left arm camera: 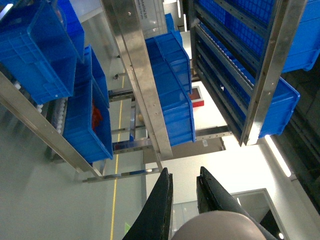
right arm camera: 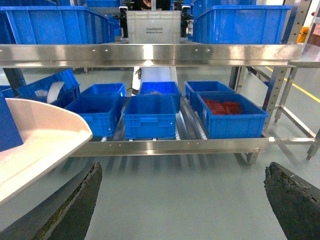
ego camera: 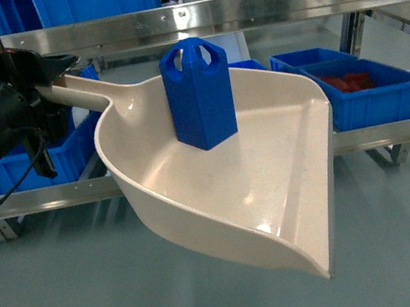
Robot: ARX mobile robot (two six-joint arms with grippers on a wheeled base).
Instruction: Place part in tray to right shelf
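The left tool [ego camera: 40, 86] is clamped on the long handle of the tray [ego camera: 274, 189], which it holds in the air in front of the right shelf [ego camera: 244, 9]. The part [ego camera: 198, 95] stands upright inside the tray, near its back wall. The right tool [right arm camera: 182, 200] has its jaws wide apart and holds nothing.

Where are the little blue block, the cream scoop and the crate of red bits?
blue block [ego camera: 198, 99], head view, front face.
cream scoop [ego camera: 227, 189], head view, bare floor.
crate of red bits [right arm camera: 235, 125], right wrist view, front wall.
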